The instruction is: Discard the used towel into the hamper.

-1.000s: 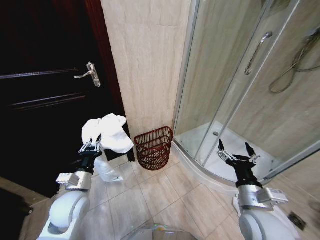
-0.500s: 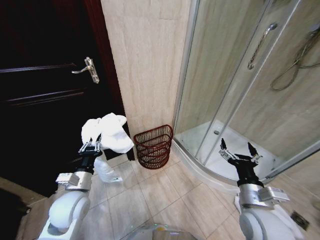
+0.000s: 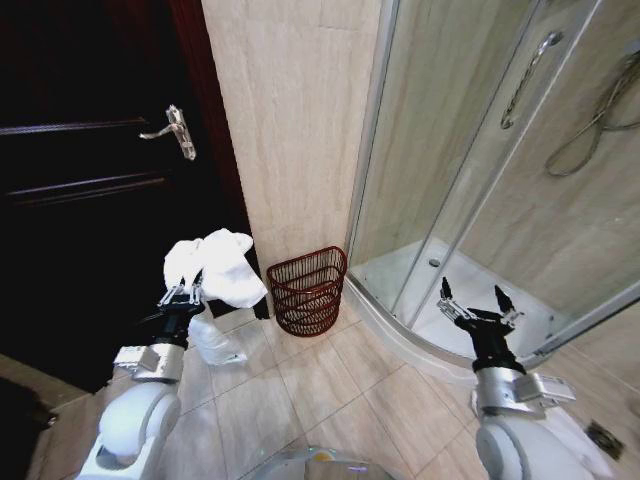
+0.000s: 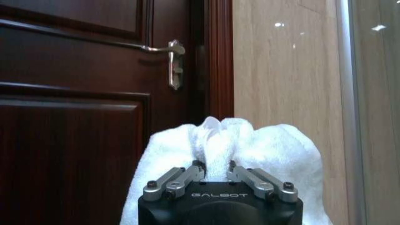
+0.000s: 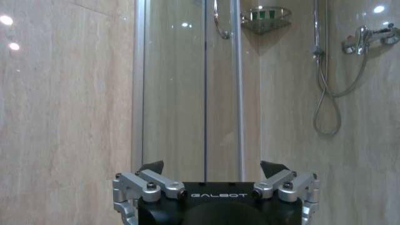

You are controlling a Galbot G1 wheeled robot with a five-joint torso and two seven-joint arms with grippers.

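A white towel (image 3: 214,268) bunches above my left gripper (image 3: 184,290), which is shut on it at the left of the head view. In the left wrist view the towel (image 4: 262,150) bulges out over the closed fingers (image 4: 181,178) of that gripper (image 4: 214,168). The hamper (image 3: 308,289), a dark reddish-brown open-weave basket, stands on the floor against the beige wall, to the right of the towel and a little farther away. My right gripper (image 3: 475,305) is held open in front of the shower tray; the right wrist view shows it (image 5: 212,168) with nothing between its fingers.
A dark wooden door (image 3: 90,190) with a metal handle (image 3: 172,130) stands to the left. A glass shower enclosure (image 3: 470,170) with a raised white tray (image 3: 400,320) takes up the right. Beige floor tiles (image 3: 310,390) lie between me and the hamper.
The whole head view has shifted slightly, so the camera moved. The towel stays in my shut left gripper and the right gripper stays open.
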